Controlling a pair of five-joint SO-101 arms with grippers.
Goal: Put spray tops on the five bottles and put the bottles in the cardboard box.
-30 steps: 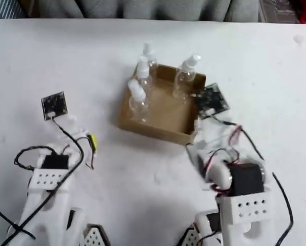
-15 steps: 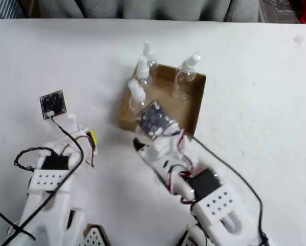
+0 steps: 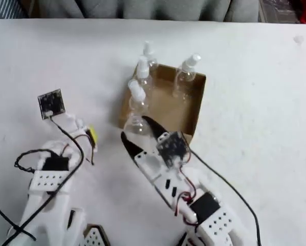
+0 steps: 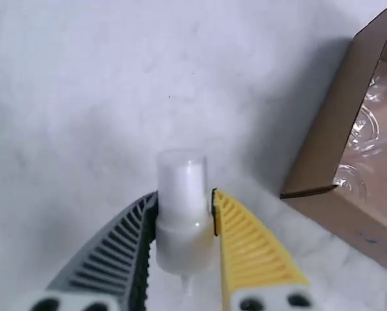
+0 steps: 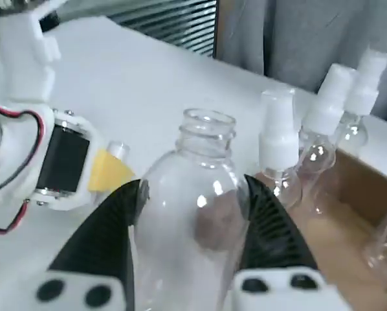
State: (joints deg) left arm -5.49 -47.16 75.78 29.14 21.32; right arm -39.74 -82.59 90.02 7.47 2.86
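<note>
An uncapped clear bottle (image 3: pixel 135 124) (image 5: pixel 192 194) stands upright at the near left corner of the cardboard box (image 3: pixel 196 110), with my right gripper (image 3: pixel 133 129) (image 5: pixel 193 207) shut on it, one black finger on each side. Several clear bottles with white spray tops (image 3: pixel 138 92) (image 5: pixel 277 139) stand in the box, along its left side and at its back. Left of the box, my left gripper (image 3: pixel 86 134) (image 4: pixel 184 201) is shut on a white spray top (image 4: pixel 182 175), held just over the table. The box corner (image 4: pixel 329 162) lies beyond it.
The left arm's wrist board (image 3: pixel 51 104) and loose cables (image 3: pixel 25 154) hang over the table's left part. Bare white table (image 3: pixel 255 77) stretches right of the box and behind it. A small white speck (image 3: pixel 298 38) lies far right.
My right arm has swung left from the box's right side, across its front, to its near left corner. The left arm has hardly moved.
</note>
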